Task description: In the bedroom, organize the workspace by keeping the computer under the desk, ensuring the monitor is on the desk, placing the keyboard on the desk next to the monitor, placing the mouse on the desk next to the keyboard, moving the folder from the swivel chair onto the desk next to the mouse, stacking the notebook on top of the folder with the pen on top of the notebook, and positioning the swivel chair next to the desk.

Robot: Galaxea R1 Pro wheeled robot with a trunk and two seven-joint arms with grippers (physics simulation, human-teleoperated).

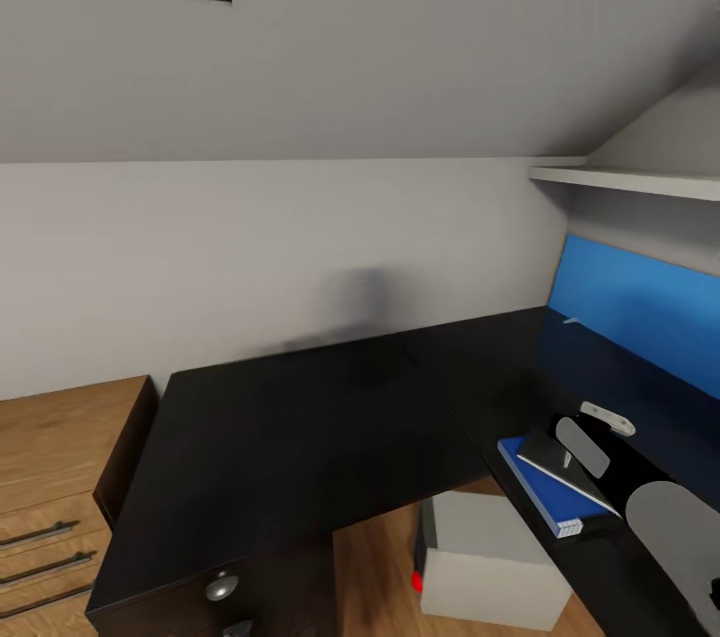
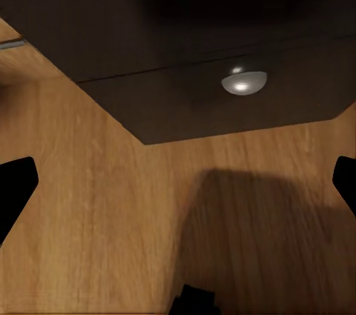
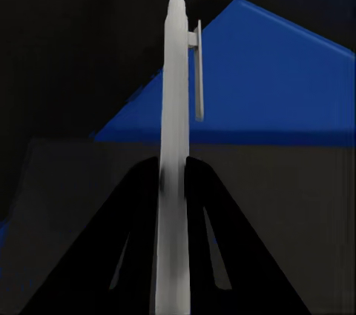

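My right gripper [image 1: 596,429] is shut on a white pen [image 1: 608,417] over the right wing of the black desk [image 1: 300,437]. In the right wrist view the pen [image 3: 176,130] runs out between the dark fingers [image 3: 111,256]. Under it lies a blue flat book with white page edges [image 1: 550,497], and a grey flat item [image 1: 556,460] rests on top; which is folder and which is notebook I cannot tell. The monitor [image 1: 640,347], its screen blue, stands on the desk just behind. A pale computer tower [image 1: 490,562] sits on the floor under the desk. My left gripper [image 2: 178,181] is open above the wooden floor.
A wooden dresser with bar handles [image 1: 50,487] adjoins the desk's left end. The desk's dark drawer front carries a round metal knob [image 2: 243,82]. A white shelf [image 1: 630,180] hangs above the monitor, under a sloped ceiling.
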